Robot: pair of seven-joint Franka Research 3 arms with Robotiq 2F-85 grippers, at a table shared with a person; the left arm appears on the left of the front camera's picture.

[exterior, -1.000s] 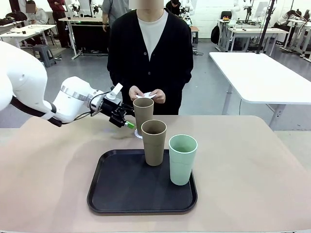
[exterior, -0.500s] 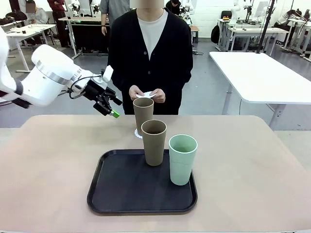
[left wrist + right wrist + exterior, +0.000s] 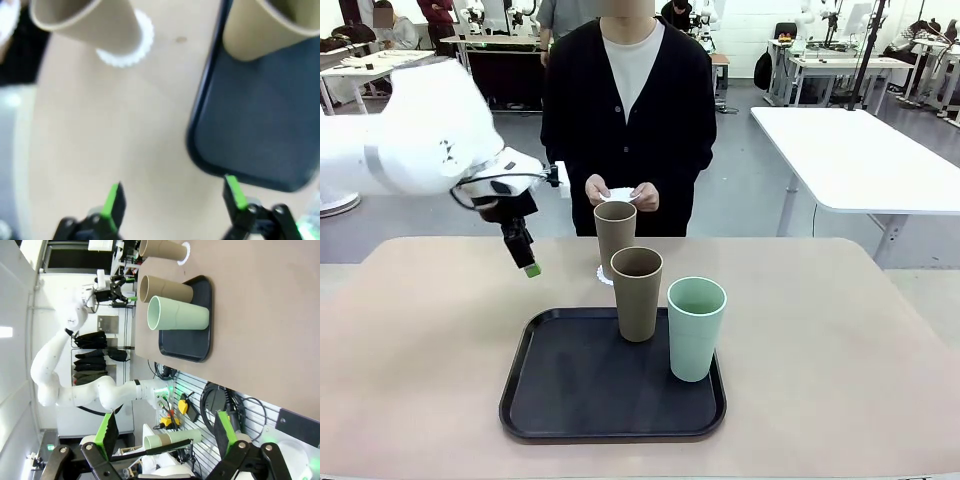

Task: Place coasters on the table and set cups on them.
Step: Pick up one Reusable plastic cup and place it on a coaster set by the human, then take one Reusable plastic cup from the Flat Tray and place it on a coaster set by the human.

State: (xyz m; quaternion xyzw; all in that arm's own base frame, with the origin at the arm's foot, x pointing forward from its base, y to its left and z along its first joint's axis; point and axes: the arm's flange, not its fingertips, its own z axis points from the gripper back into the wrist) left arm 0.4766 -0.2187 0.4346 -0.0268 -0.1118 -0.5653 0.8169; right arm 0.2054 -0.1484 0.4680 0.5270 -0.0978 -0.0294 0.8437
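Note:
A tan cup (image 3: 615,236) stands on a lacy white coaster (image 3: 603,276) on the beige table (image 3: 420,340), just beyond the black tray (image 3: 570,395). On the tray stand a second tan cup (image 3: 637,293) and a mint green cup (image 3: 696,328). My left gripper (image 3: 528,264) hangs open to the left of them, pointing down and holding nothing. In the left wrist view, the open left gripper (image 3: 174,196) hovers over bare table beside the tray's edge (image 3: 200,130), with the coaster (image 3: 127,52) and its cup (image 3: 85,22) farther off. My right gripper (image 3: 166,432) is open and empty, far from the cups.
A person stands at the far side and holds more white coasters (image 3: 620,194) in both hands. A white-topped table (image 3: 860,150) stands at the back right. Bare beige table lies left and right of the tray.
My left gripper has drawn back from the tan cup on the coaster, risen, then swung left until it points down. The cups and tray have not moved.

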